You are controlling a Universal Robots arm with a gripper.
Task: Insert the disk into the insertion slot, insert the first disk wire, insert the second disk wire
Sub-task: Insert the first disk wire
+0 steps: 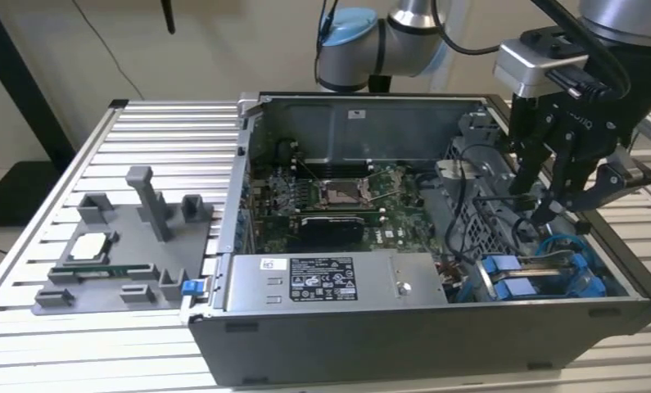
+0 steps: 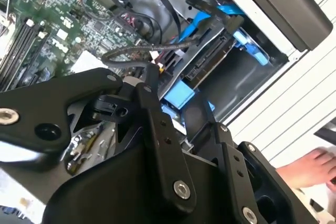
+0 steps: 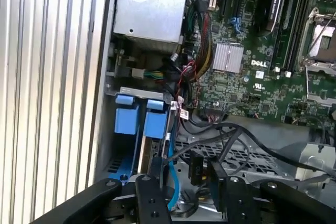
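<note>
Hovering beside the seated disk (image 3: 127,121), the gripper (image 1: 533,205), jaws apart and empty, should square up on the black connector (image 3: 195,169) before closing.

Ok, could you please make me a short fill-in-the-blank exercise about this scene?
1. The disk's plastic carrier is coloured ____.
2. The gripper hangs over the end of the computer case at the exterior view's ____.
3. The power-supply box carries a black-and-white ____.
Missing words: blue; right; label.
</note>
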